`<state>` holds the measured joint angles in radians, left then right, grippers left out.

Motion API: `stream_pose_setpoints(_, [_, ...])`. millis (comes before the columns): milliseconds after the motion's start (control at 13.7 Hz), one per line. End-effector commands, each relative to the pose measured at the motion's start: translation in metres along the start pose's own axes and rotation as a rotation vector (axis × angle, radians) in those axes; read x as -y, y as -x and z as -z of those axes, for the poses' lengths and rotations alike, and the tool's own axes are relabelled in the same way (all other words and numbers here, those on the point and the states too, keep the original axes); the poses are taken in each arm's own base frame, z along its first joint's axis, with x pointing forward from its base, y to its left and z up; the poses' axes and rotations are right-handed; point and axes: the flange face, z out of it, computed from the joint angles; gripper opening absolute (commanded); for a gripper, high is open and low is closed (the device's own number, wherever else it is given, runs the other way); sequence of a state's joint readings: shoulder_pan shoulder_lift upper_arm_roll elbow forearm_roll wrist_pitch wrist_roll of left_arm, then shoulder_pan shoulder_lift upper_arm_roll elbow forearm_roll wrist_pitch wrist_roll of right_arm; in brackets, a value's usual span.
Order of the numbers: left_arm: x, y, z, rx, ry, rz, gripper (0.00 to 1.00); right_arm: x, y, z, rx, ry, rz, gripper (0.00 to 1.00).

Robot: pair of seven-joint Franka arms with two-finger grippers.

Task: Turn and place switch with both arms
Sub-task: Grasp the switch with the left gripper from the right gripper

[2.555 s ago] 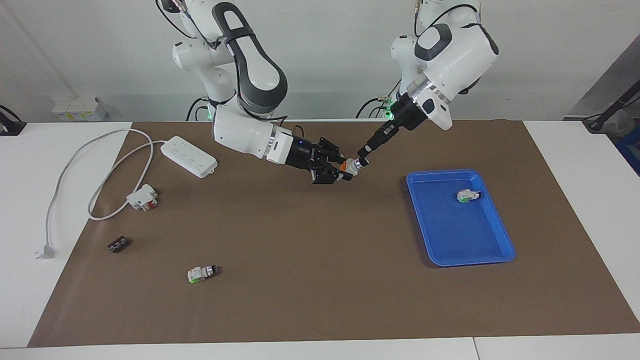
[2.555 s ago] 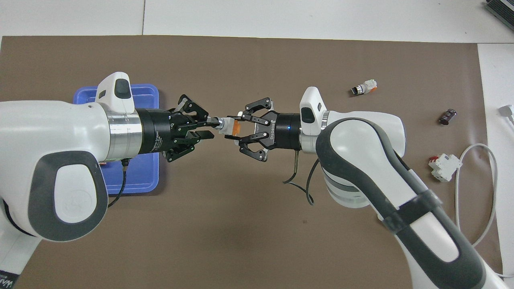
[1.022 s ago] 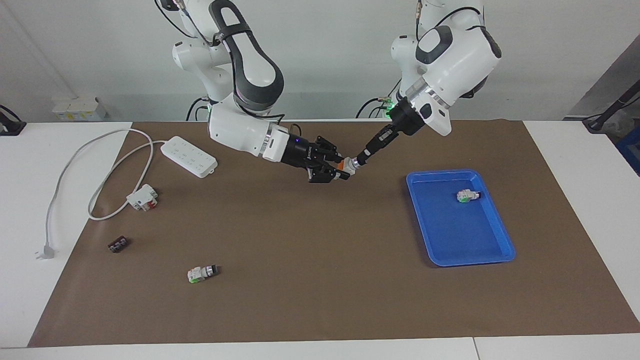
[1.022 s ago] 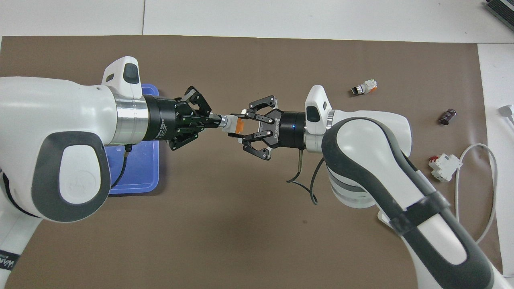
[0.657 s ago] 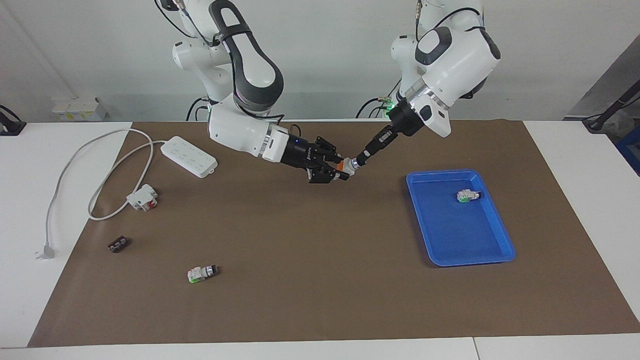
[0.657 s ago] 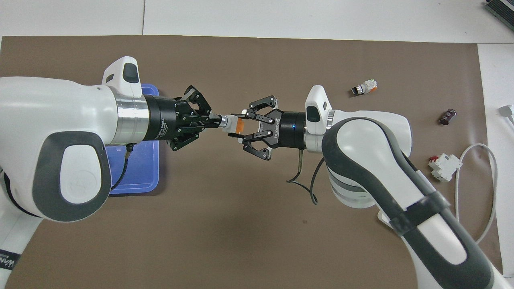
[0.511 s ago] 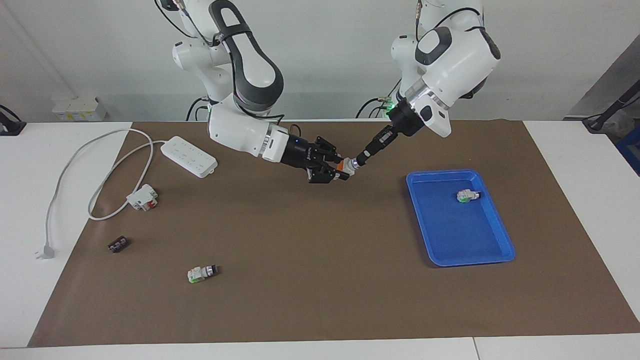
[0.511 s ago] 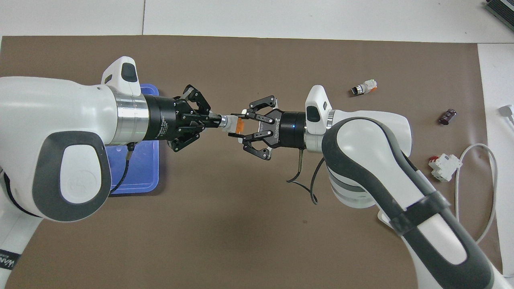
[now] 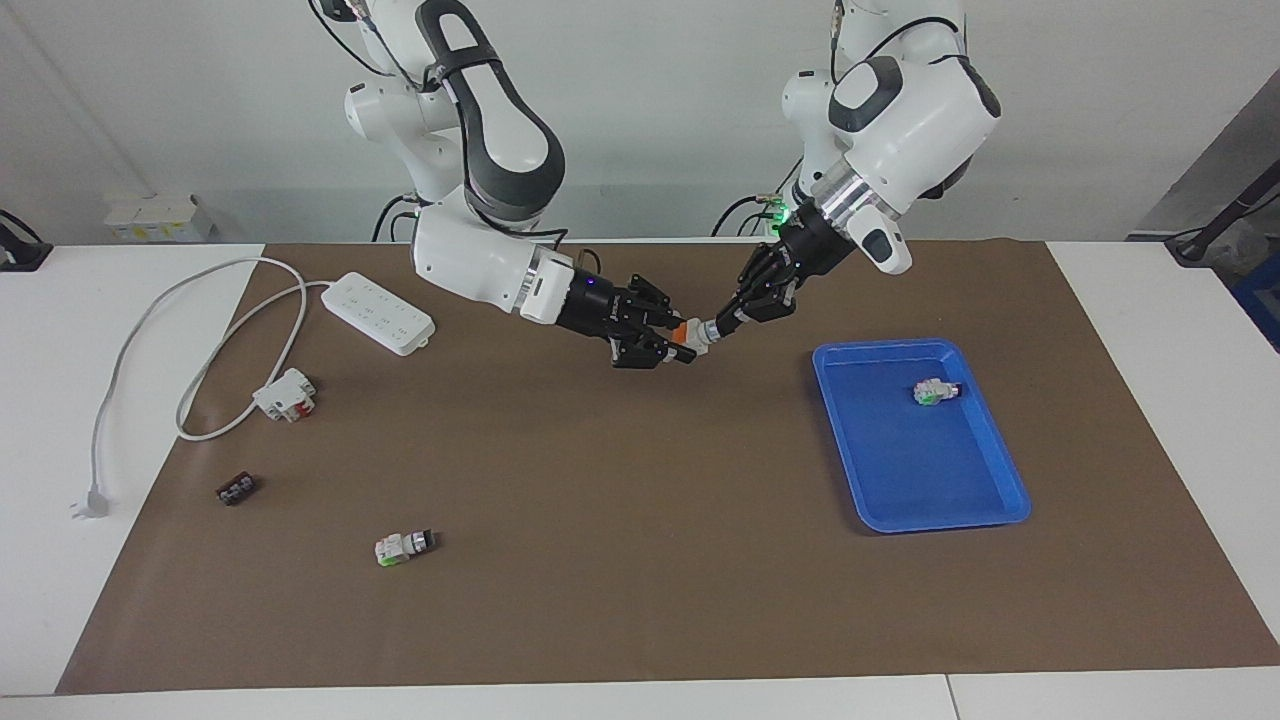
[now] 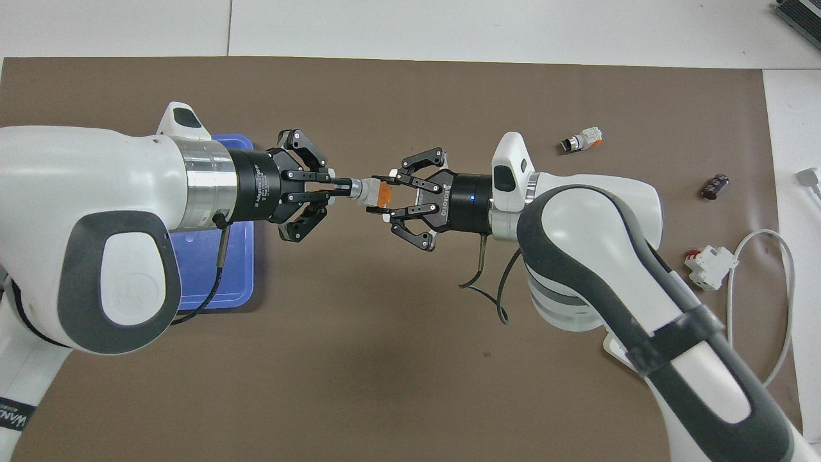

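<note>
The switch (image 9: 693, 333) is held in the air over the brown mat, between the two grippers. In the overhead view its orange face (image 10: 383, 192) points toward the right gripper and its silver knob end toward the left one. My left gripper (image 9: 722, 326) is shut on the knob end and shows in the overhead view (image 10: 343, 188) with its linkage lying flat. My right gripper (image 9: 678, 338) is shut on the white body, one finger on each side, also in the overhead view (image 10: 383, 197).
A blue tray (image 9: 900, 500) toward the left arm's end holds a white green-faced switch (image 9: 935, 391). Toward the right arm's end lie another green-faced switch (image 9: 404, 546), a small black part (image 9: 236, 489), a white-and-red block (image 9: 286, 392) and a power strip (image 9: 378, 312) with its cable.
My left wrist has turned about its own axis with the knob end in its fingers. The right gripper has shifted slightly. The switch stays between the two grippers.
</note>
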<state>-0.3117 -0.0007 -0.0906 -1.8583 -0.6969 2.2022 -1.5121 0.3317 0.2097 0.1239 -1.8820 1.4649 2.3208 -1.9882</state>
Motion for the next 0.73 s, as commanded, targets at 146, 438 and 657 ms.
stream_pose_setpoints(146, [-0.0177,-0.026,0.0134,-0.061,0.105,0.277,0.0,0.0121,0.001,0.0073,-0.011,-0.01,-0.012,0.0])
stream_pose_setpoints(438, [-0.0193,-0.0277,0.0143,-0.088,0.135,0.481,0.0,0.0123,0.001,0.0072,-0.012,-0.012,-0.017,0.0])
stream_pose_setpoints(657, [-0.0204,-0.0313,0.0177,-0.088,0.142,0.61,0.0,0.0123,0.001,0.0072,-0.012,-0.012,-0.021,0.0])
